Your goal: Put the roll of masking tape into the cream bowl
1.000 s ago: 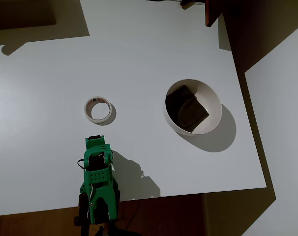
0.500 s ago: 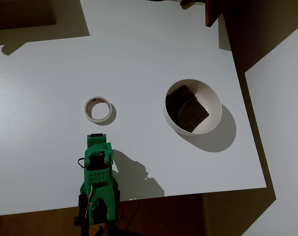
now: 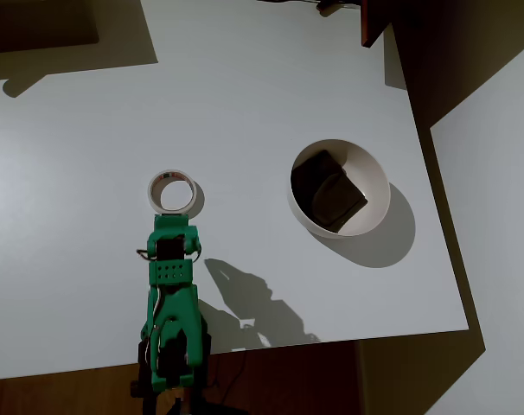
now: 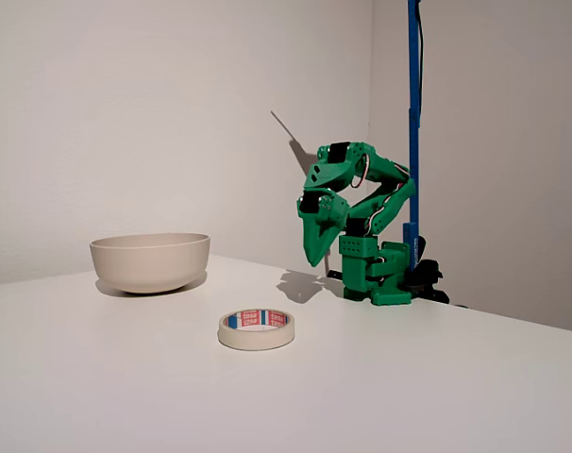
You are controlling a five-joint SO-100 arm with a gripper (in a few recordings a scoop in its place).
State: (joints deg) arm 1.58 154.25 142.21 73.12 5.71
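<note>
Roll of masking tape lying flat on the white table, left of centre in the overhead view, open centre up. Same roll front and centre in the fixed view, red-blue print showing on the inner rim. Cream bowl upright well off to the right in the overhead view, nearer the table's right edge, a dark squarish patch inside. In the fixed view, bowl at the left, well apart from the tape, rim level.

Green arm based at the table's near edge in the overhead view, reaching up toward the tape. Gripper poised just beside the roll's near rim from above; in the fixed view tip pointing down, clear of the table, nothing in the jaws. Jaws look drawn together to a point in the fixed view, though hard to tell for sure. Arm's shadow falling on the table to its right.
</note>
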